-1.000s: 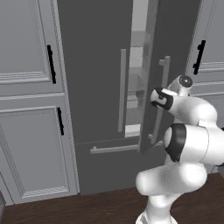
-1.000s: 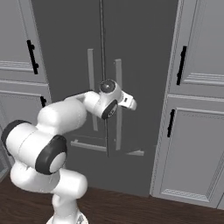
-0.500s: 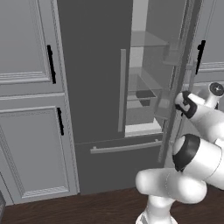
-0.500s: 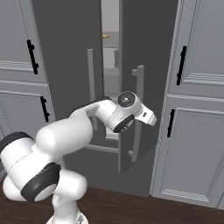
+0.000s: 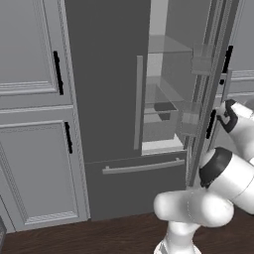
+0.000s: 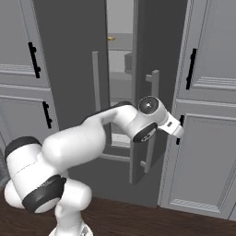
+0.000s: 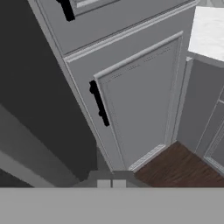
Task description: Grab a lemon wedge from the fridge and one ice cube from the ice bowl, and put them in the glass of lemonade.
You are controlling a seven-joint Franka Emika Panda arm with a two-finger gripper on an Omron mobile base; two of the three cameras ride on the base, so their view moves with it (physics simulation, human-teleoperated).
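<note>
- Since a second ago, fridge [image 5: 114, 99] right door [image 6: 144, 92] swung wide; gripper [image 7: 111, 183] closed, holding nothing.
- Fridge: frame centre; we count two doors, three bar handles.
- Lemon wedge: seen on upper fridge shelf; we judge it light, slippery, pinch its flat sides.

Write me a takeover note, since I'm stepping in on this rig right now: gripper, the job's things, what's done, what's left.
Gripper: shut, holding nothing, facing the light grey cabinet right of the fridge.
Fridge: right door swung open; pale interior and clear shelves exposed.
Done: fridge opened.
Left: grab the lemon wedge, fetch one ice cube, put both in the lemonade.
</note>
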